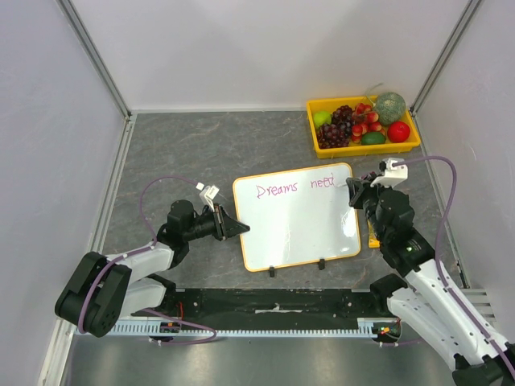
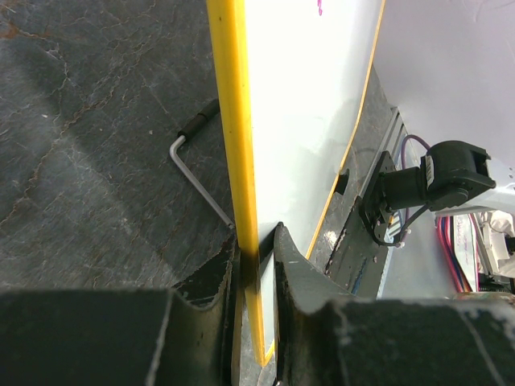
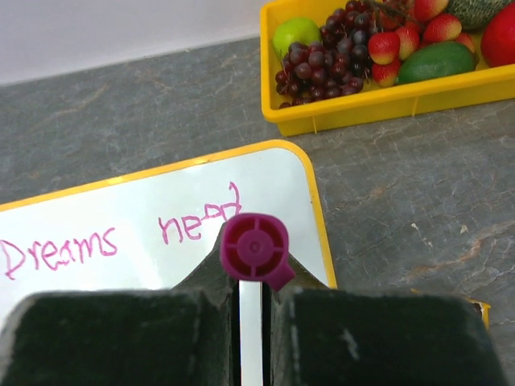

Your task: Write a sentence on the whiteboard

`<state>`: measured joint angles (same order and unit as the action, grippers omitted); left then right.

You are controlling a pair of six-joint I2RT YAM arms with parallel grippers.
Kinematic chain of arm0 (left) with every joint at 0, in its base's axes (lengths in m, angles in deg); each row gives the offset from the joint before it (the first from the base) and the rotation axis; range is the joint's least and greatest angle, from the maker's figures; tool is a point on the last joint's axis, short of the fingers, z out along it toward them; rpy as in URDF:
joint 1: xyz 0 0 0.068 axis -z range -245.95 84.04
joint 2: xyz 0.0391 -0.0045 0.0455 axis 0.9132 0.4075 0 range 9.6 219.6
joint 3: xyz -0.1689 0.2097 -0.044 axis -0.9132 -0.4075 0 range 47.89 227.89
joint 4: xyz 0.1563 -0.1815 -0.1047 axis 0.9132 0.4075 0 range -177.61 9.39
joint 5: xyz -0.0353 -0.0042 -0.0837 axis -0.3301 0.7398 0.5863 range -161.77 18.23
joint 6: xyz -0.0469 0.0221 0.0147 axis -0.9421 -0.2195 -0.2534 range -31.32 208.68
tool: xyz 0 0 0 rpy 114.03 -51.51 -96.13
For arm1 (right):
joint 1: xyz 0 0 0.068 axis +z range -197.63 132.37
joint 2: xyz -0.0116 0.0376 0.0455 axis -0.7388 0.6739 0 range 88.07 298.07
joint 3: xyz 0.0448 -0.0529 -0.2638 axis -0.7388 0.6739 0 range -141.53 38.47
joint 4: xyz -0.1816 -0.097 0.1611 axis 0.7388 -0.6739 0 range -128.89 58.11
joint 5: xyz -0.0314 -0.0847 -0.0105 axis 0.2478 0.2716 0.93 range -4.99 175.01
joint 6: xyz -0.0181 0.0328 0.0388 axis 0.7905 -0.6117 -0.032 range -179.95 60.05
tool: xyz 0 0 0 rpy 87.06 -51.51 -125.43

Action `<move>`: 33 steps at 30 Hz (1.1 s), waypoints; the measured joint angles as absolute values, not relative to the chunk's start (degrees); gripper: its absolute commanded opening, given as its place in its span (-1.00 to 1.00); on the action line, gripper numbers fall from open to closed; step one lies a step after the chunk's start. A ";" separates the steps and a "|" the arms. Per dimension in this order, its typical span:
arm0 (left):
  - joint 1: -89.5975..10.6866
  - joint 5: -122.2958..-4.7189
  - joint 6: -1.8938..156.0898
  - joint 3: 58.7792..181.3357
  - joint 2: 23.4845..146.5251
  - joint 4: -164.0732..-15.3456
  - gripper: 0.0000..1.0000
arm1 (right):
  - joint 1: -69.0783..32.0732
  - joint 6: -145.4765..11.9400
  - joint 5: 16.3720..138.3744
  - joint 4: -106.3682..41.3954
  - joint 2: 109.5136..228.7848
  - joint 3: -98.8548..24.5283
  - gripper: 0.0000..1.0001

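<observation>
Orange-framed whiteboard (image 1: 298,229) sits with its left edge clamped by left gripper (image 1: 241,228); right gripper (image 1: 353,191) grasps marker (image 3: 254,249).

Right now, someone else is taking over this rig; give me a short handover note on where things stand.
Left tool: shut on the whiteboard's left frame edge, steadying it.
Right tool: shut on a magenta marker, at the board's top right corner.
Done: "Dreams need" is written along the top.
To do: the rest of the sentence; there is little room on that line.
</observation>
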<state>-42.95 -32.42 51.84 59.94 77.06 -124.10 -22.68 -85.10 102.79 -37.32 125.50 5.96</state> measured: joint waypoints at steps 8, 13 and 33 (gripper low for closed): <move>-42.95 -32.42 51.84 59.96 77.06 -124.10 -0.96 | -22.68 -85.56 101.79 -39.49 119.62 2.66 -1.00; -42.95 -32.42 51.84 59.94 77.04 -124.10 -0.96 | -22.68 -86.02 100.28 -41.39 117.32 2.64 -1.00; -42.95 -32.42 51.84 59.94 77.04 -124.07 -0.96 | -22.75 -87.00 97.29 -46.17 115.25 3.47 -1.00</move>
<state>-42.95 -32.42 51.84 59.94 77.04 -124.07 -22.75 -87.00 97.29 -46.17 115.25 3.47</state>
